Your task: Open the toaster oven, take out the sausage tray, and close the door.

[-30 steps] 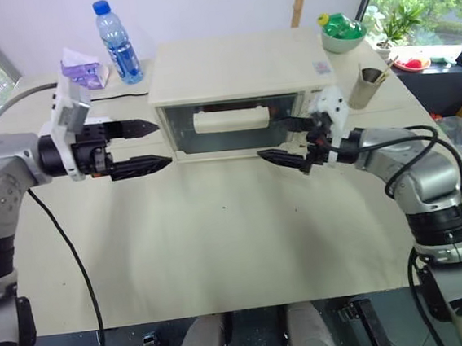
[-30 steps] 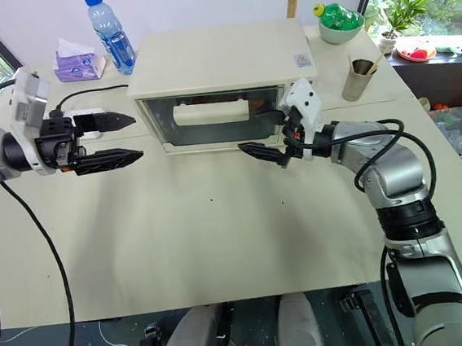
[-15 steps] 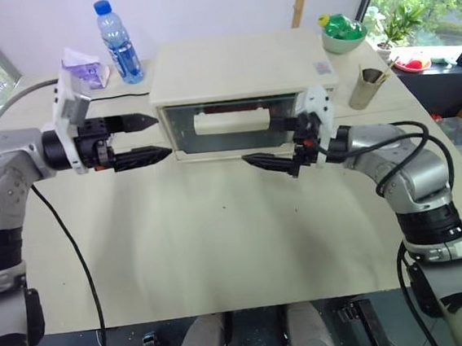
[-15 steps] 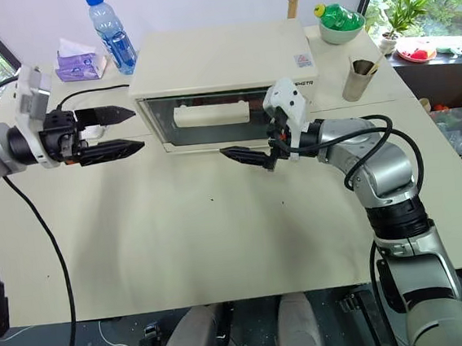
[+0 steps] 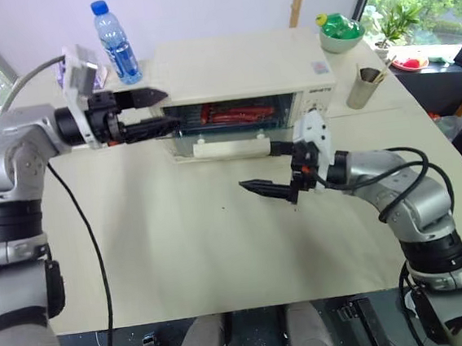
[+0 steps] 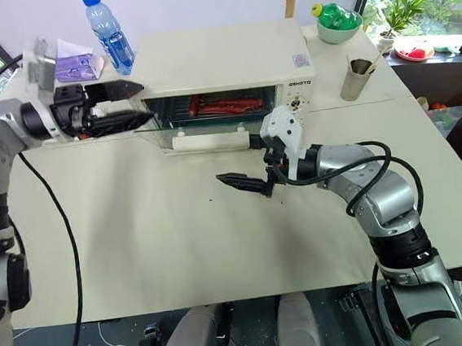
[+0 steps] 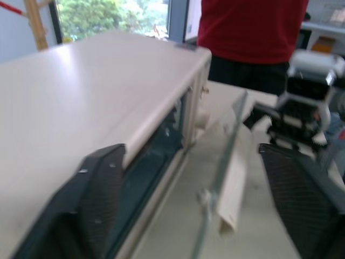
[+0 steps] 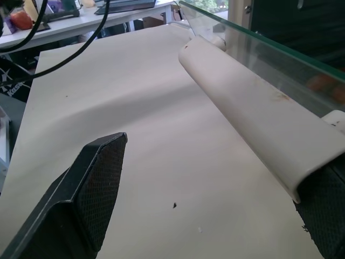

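Cream-white boxy toaster oven point(image 5: 242, 74) on table point(image 5: 222, 247), glass door point(image 5: 229, 139) dropped open; silver sausage tray point(image 5: 237, 113) inside, long axis crosswise. Right gripper point(image 5: 265, 171) nearer, jaws spread, empty; left gripper point(image 5: 156, 113) jaws parted astride oven's corner.

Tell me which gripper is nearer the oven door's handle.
Right. The right gripper has one finger against the handle; the left gripper sits at the oven's upper left corner, above the door.
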`<state>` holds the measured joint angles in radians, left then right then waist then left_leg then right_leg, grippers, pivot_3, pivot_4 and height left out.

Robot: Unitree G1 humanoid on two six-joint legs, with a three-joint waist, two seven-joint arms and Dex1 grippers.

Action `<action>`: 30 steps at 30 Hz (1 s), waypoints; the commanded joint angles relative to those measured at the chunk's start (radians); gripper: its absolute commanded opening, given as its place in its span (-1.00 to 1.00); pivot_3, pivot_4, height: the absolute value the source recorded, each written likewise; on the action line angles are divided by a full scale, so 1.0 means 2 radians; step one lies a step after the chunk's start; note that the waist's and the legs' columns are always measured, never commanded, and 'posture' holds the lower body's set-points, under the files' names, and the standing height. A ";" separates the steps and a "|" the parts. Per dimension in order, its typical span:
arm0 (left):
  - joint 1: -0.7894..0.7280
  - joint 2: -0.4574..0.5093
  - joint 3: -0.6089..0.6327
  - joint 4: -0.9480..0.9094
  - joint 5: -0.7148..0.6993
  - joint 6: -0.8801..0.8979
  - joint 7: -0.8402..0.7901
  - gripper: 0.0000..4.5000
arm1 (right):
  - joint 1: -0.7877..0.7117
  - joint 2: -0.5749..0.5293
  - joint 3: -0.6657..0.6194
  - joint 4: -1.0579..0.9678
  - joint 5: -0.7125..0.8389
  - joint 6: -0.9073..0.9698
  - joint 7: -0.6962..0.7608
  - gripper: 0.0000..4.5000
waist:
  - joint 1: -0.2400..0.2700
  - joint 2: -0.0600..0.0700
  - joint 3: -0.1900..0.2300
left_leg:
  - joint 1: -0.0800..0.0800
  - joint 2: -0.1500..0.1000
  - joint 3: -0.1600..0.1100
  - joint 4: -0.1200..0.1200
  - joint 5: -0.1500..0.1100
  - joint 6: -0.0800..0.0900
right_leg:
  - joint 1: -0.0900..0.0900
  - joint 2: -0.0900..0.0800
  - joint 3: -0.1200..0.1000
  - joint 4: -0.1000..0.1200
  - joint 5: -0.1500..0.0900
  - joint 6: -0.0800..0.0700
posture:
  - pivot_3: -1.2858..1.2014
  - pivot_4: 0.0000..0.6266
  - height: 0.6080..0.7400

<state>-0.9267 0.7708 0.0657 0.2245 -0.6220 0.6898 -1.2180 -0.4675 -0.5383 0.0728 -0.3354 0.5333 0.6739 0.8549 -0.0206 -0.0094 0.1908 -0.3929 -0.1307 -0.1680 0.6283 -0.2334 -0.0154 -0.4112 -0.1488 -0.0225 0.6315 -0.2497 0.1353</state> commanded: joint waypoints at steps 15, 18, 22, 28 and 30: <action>0.017 -0.027 -0.070 0.075 0.137 -0.152 -0.036 -0.98 | 0.035 0.002 -0.009 -0.057 0.020 0.004 -0.026 1.00 | 0.003 0.000 0.000 | 0.000 0.000 0.000 0.000 0.000 0.000 | 0.000 0.000 0.000 0.000 0.000 0.000 | 0.03 -0.52 0.98; 0.023 -0.034 -0.071 0.076 0.141 -0.151 -0.040 -0.98 | 0.040 -0.003 -0.013 -0.060 0.017 0.004 -0.032 1.00 | 0.004 0.000 0.000 | 0.000 0.000 0.000 0.000 0.000 0.000 | 0.000 0.000 0.000 0.000 0.000 0.000 | 0.03 -0.52 0.98; 0.026 -0.038 -0.070 0.074 0.144 -0.149 -0.041 -0.98 | 0.048 -0.012 -0.020 -0.061 0.011 0.003 -0.038 1.00 | 0.004 0.000 0.000 | 0.000 0.000 0.000 0.000 0.000 0.000 | 0.000 0.000 0.000 0.000 0.000 0.000 | 0.03 -0.52 0.98; 0.031 -0.044 -0.067 0.068 0.140 -0.145 -0.041 -0.98 | 0.065 -0.049 -0.033 -0.062 -0.001 0.005 -0.041 1.00 | 0.004 0.000 0.000 | 0.000 0.000 0.000 0.001 0.000 0.000 | 0.001 0.000 0.000 0.000 0.001 0.001 | 0.03 -0.52 0.98; 0.034 -0.047 -0.065 0.065 0.138 -0.142 -0.039 -0.98 | 0.079 -0.068 -0.044 -0.069 0.002 0.008 -0.037 1.00 | 0.004 0.000 0.000 | 0.000 0.000 0.000 0.001 0.000 0.000 | 0.001 0.000 0.000 0.000 0.001 0.001 | 0.03 -0.52 0.98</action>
<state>-0.8637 0.6765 -0.0880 0.3876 -0.3365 0.4058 -1.2952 -0.3127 -0.6604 0.0218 -0.4214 0.5296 0.6918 0.7745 -0.0117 -0.0103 0.1906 -0.3931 -0.1316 -0.1684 0.6302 -0.2333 -0.0152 -0.4097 -0.1491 -0.0226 0.6312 -0.2484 0.1366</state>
